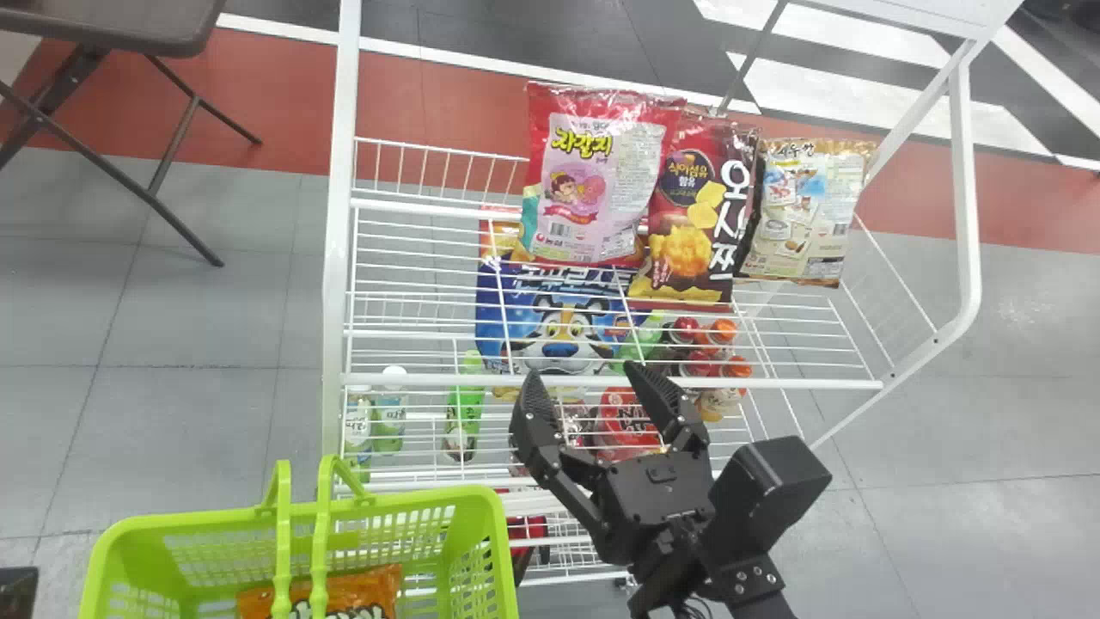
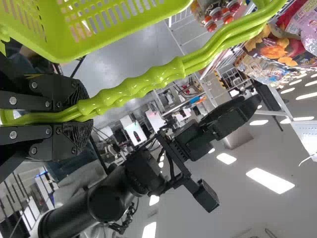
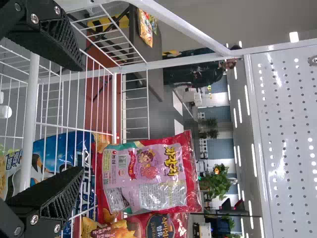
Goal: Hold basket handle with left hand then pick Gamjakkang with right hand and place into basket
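My right gripper (image 1: 586, 376) is open with nothing between its fingers, at the front of the white rack, on the near side of a pink-and-red snack bag (image 1: 593, 180). In the right wrist view the gripper (image 3: 77, 119) has its fingers spread on either side of a rack bar, and the pink-and-red bag (image 3: 148, 173) is beyond them. The green basket (image 1: 301, 507) is at lower left, holding an orange snack bag (image 1: 369, 593). In the left wrist view my left gripper (image 2: 81, 116) is shut on the basket handle (image 2: 143, 84). Which bag is the Gamjakkang, I cannot tell.
On the upper shelf, a red-and-dark bag (image 1: 687, 223) and a beige bag (image 1: 808, 211) stand right of the pink one. Below are a blue bag (image 1: 559, 331) and several bottles (image 1: 705, 344). The rack's front bar (image 1: 412, 379) runs just before the right gripper.
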